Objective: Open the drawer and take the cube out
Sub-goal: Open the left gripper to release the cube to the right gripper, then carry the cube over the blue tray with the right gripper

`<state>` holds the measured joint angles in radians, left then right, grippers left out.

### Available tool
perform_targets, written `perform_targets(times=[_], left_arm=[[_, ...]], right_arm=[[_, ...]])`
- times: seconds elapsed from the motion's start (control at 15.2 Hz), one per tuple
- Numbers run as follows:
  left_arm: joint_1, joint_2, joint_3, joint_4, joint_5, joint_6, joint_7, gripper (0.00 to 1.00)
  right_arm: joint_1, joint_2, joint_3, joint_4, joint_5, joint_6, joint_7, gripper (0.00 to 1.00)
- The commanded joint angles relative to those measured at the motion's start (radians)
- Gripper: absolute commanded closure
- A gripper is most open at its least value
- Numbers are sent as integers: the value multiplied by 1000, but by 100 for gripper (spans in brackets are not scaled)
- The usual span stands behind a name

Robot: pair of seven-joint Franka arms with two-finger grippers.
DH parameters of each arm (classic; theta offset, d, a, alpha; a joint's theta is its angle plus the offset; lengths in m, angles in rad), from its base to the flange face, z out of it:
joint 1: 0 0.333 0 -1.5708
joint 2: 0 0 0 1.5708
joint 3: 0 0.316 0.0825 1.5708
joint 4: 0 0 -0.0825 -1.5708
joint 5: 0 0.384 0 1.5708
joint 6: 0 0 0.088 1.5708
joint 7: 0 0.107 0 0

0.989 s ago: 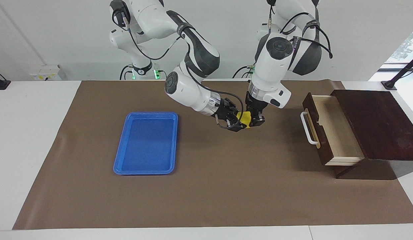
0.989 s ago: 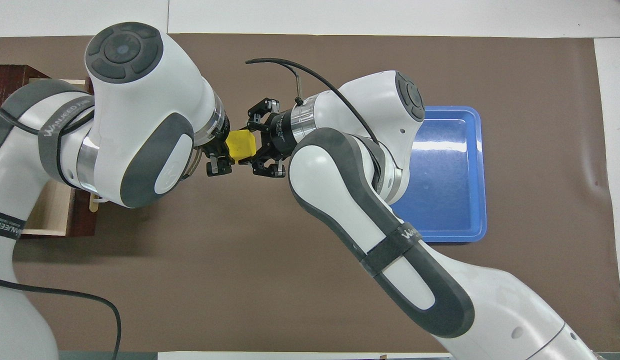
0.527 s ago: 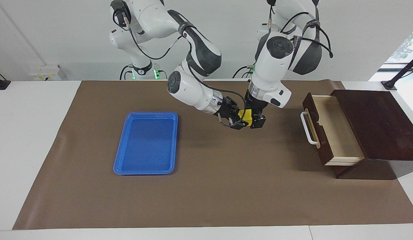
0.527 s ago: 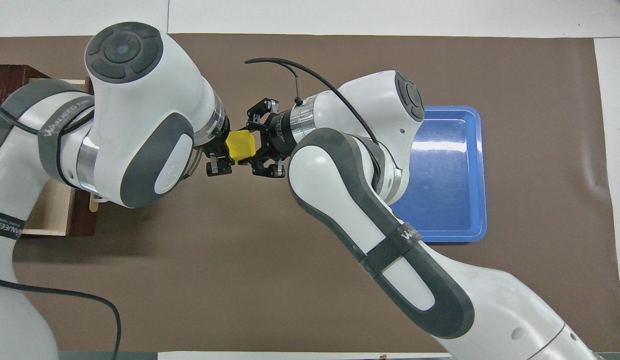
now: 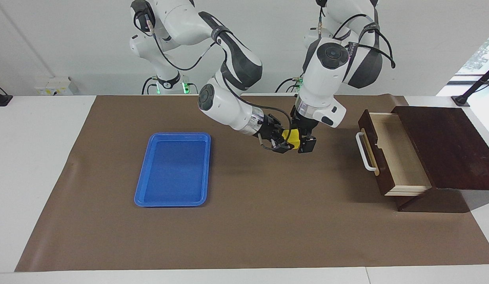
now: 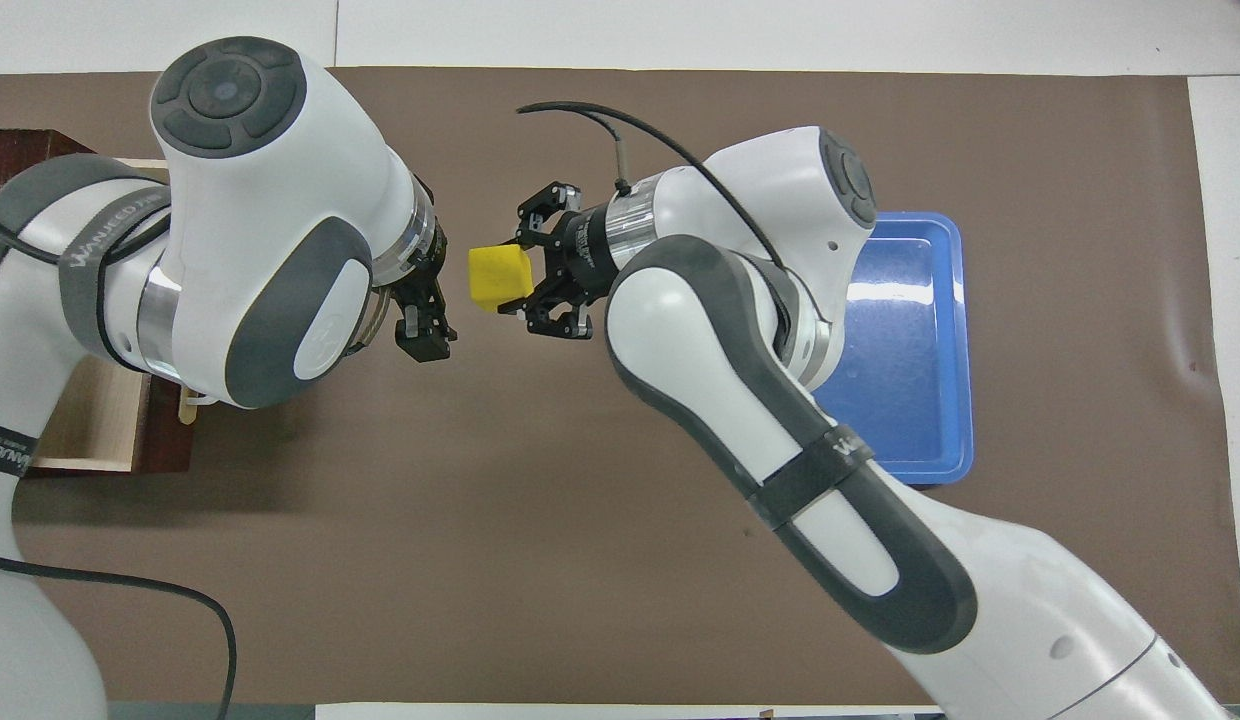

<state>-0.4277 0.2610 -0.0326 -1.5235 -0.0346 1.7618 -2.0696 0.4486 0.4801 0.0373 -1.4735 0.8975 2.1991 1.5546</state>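
**Cube passing from one gripper to the other above the mat**

Open room is lying all around the two grippers: bare brown mat (image 5: 244, 228) is stretching between the blue tray (image 5: 172, 170) toward the right arm's end of the table (image 5: 35, 157) and the drawer (image 5: 380, 157) toward the left arm's end. The drawer is standing pulled out of its dark box (image 5: 445, 146), its pale interior showing nothing inside.

Both arms are bending in over the middle of the mat. The right gripper (image 6: 540, 268) is pointing sideways and is clamping the cube (image 6: 500, 278) between its fingers, up in the air. The left gripper (image 6: 420, 315) is hanging downward just beside the cube, its fingers spread apart and gripping nothing; a gap is showing between it and the cube in the overhead view.

Half a second ago the cube was sitting between both grippers, touching each. Now the left gripper has drawn away toward the drawer end, and the right gripper is carrying the cube slightly toward the tray.
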Motion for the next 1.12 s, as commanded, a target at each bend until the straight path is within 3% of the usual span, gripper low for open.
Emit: perform_targets(times=[0.0, 0.46, 0.79, 1.05], left_arm=[[47, -35, 6, -73, -10, 8, 95, 0], [246, -120, 8, -289, 27, 128, 389, 0], [407, -129, 6, -313, 27, 153, 630, 0], [481, -126, 8, -310, 48, 159, 724, 0]], right_arm=[[-125, 2, 12, 9, -17, -58, -10, 100], [-350, -18, 9, -65, -22, -159, -85, 100], [-444, -119, 6, -325, -22, -200, -419, 100], [-519, -149, 3, -431, -26, -237, -585, 100]])
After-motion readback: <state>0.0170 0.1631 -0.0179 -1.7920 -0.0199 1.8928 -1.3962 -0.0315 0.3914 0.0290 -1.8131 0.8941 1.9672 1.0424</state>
